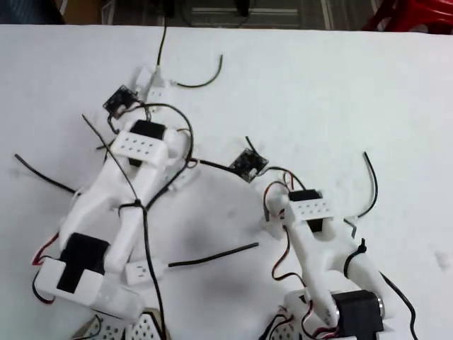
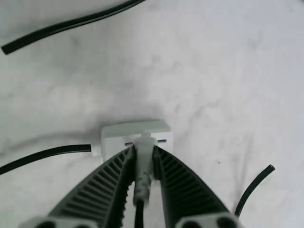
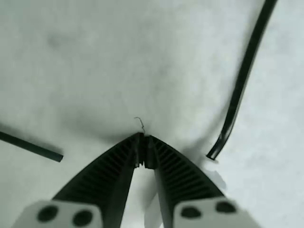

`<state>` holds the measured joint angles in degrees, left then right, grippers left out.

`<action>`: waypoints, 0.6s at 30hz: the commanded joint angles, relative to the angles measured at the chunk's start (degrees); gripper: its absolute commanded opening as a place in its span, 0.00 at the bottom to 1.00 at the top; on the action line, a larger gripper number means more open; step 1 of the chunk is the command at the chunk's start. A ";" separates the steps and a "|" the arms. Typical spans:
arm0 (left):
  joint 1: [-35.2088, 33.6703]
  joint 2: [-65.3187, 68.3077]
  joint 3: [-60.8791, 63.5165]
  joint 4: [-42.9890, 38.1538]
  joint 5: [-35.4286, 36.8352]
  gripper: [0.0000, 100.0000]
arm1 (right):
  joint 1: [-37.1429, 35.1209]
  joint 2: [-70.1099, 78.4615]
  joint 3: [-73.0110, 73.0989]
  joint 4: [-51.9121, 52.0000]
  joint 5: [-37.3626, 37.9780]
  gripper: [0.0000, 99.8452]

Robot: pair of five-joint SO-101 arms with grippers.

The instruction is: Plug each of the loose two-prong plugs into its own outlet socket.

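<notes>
As the left pincer (image 2: 142,153) clamps the plug (image 2: 143,167) by its body, cord running back between the jaws, its nose touches the middle white outlet socket (image 2: 136,129), probably for a straight push. Right pincer (image 3: 142,142) closed, empty. Loose black cables (image 2: 45,154) lie beside the socket.

the prongs of the plug (image 2: 142,168) are hidden against the outlet socket (image 2: 135,130), its cord (image 2: 138,214) cut off.
</notes>
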<state>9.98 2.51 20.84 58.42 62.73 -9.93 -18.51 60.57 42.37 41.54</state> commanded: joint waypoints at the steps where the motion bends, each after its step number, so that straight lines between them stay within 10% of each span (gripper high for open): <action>1: 1.89 -0.84 -1.76 1.32 0.09 0.03 | 0.04 -0.57 0.09 -1.36 0.00 0.02; 18: 4.26 -0.66 -1.49 -1.14 0.44 0.03 | 0.04 -0.48 0.09 -1.36 0.00 0.02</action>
<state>13.76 2.59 20.40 58.59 62.73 -9.93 -18.51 60.57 42.20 41.54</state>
